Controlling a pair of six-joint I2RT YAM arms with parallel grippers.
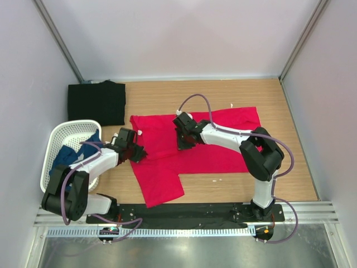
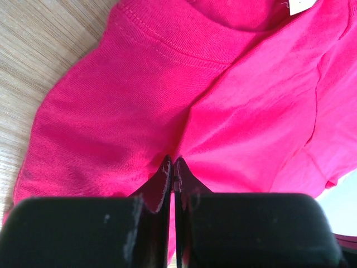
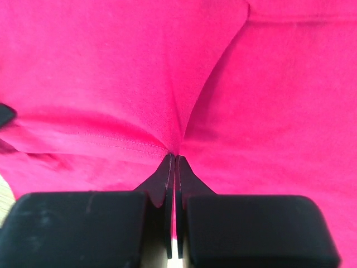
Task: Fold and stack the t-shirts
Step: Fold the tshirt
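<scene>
Both grippers [image 2: 172, 164] [image 3: 173, 161] — pinching red t-shirt [image 1: 223, 151].

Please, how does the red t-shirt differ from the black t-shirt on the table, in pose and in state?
The red t-shirt lies spread out and creased in the middle of the table; the black t-shirt is a compact folded rectangle at the far left corner. The left gripper and right gripper each pinch the red t-shirt with shut jaws; nothing touches the black t-shirt. Both rest on the same table.

Lab test booth: plain white walls [image 1: 167, 33] enclosing wooden table [image 1: 223, 92].
</scene>
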